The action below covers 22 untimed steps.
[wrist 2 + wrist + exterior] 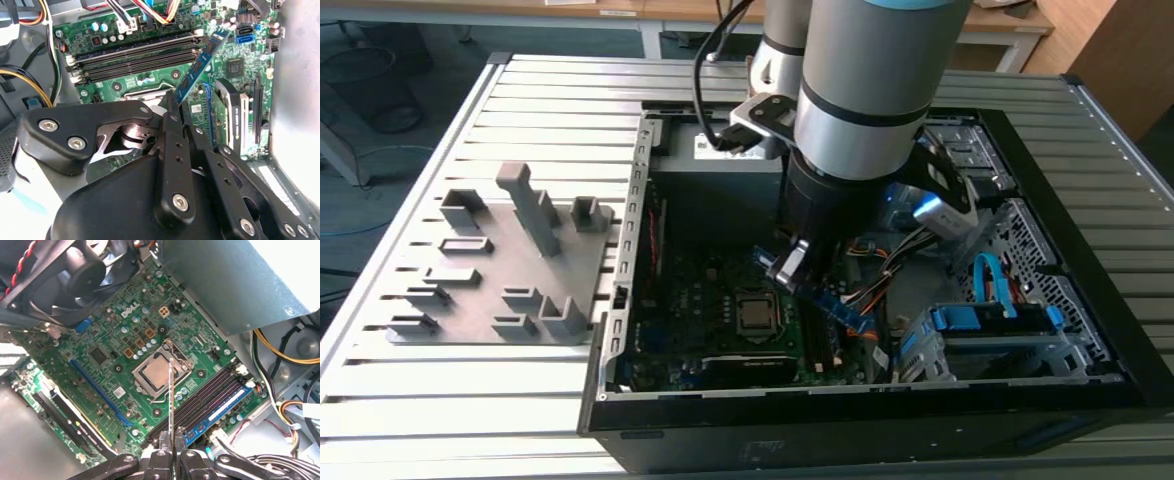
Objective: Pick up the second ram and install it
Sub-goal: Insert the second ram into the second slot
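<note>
Fingers clamped on second ram [200, 62], held up over motherboard near CPU socket [157, 372], not touching the board. Gripper [172, 452] pinches it near the middle.

Risk: stick looks skewed against empty DIMM slots [200, 402] just beside socket; pushed down like that it would likely jam or stress contacts. Short grip, could pivot. Wire bundle [150, 10] sits beyond slots, snag possible.

Open PC case [640, 200] on slatted metal table [547, 100], grey fixture block [507, 260] beside it. Wooden desks [520, 10] behind.

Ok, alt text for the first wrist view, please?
The gripper holds the second ram edge-on above the motherboard, near the memory slots beside the processor socket. A blue stick already sits in one slot.
</note>
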Each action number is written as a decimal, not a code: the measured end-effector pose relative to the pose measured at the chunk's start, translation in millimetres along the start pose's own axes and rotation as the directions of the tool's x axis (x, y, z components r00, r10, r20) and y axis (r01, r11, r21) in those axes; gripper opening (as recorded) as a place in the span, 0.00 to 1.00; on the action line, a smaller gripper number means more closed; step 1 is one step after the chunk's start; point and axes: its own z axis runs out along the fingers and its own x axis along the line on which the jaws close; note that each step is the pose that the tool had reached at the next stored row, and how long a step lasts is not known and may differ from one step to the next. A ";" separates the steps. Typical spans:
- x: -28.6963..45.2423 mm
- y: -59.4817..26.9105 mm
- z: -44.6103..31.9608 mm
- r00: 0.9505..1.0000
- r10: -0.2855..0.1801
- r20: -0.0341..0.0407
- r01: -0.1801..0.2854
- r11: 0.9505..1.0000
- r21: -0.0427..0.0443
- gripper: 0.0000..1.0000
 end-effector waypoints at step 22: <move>0.0 0.0 0.7 0.992 0.125 -0.003 -0.125 0.992 -0.001 0.14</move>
